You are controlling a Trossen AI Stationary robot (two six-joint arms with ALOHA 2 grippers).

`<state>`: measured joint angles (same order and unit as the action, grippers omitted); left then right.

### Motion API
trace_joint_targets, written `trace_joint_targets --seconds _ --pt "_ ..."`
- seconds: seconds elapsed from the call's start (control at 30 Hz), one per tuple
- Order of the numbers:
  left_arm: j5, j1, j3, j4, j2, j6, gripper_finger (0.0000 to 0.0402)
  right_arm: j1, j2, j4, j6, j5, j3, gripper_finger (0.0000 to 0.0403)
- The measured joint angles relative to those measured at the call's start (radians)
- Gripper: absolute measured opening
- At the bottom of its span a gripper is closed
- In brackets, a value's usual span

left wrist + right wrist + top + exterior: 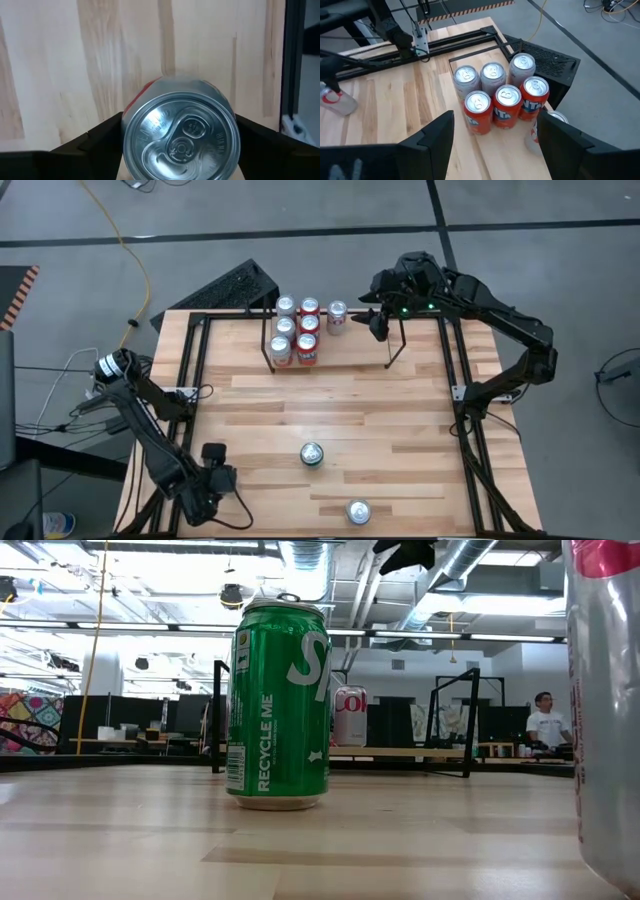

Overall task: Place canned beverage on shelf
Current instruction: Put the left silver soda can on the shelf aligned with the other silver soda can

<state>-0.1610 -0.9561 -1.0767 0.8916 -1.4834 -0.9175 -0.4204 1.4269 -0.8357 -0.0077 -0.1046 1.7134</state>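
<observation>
My left gripper [213, 480] is at the table's near left corner, shut on a silver-topped can with a red side [181, 137]; in the high view the gripper hides that can. The shelf [395, 352], a black wire rack, stands at the far edge. Several cans [296, 332] are grouped at its left end and one more [337, 317] stands beside them. My right gripper [495, 150] hovers open above the shelf's right part, touching nothing. A green can [312, 454] and a silver can [358, 512] stand loose on the table. My left gripper pinches the can's round wall just below the rim [125, 122] between its two fingers, one on each opposite side. The fingers come from above, pointing steeply down. The can looks upright with its base on the wood, though the can's own top hides the base.
A black tubular frame [190, 370] runs round the tabletop's edges. A black perforated panel [235, 283] lies past the far left corner. Bare wood lies between the shelf and the two loose cans. In the low view a person [545, 720] sits far behind the table.
</observation>
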Motion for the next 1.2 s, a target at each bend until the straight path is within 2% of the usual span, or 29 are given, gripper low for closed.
trace_joint_targets --seconds 0.23,0.43,0.53,0.67,0.93,1.2 --pt "0.009 0.050 -0.001 0.007 0.001 -0.183 0.0288 0.000 0.000 -0.032 0.038 0.000 0.000 0.0260" --pt "-0.009 0.142 0.001 0.052 0.015 -0.336 0.0290 0.000 0.000 -0.121 0.037 0.001 0.000 0.0260" --pt "-0.012 0.205 0.000 0.082 0.040 -0.380 0.0290 0.000 0.000 -0.153 0.039 0.047 0.000 0.0260" --pt "0.012 0.289 0.000 0.157 0.057 -0.397 0.0291 -0.008 0.000 -0.204 0.033 0.108 0.000 0.0260" --pt "0.028 0.446 0.000 0.210 0.120 -0.373 0.0292 -0.020 0.000 -0.234 -0.008 0.111 0.000 0.0260" --pt "0.060 0.569 0.000 0.241 0.179 -0.240 0.0292 -0.028 0.000 -0.234 -0.061 0.110 0.000 0.0260"
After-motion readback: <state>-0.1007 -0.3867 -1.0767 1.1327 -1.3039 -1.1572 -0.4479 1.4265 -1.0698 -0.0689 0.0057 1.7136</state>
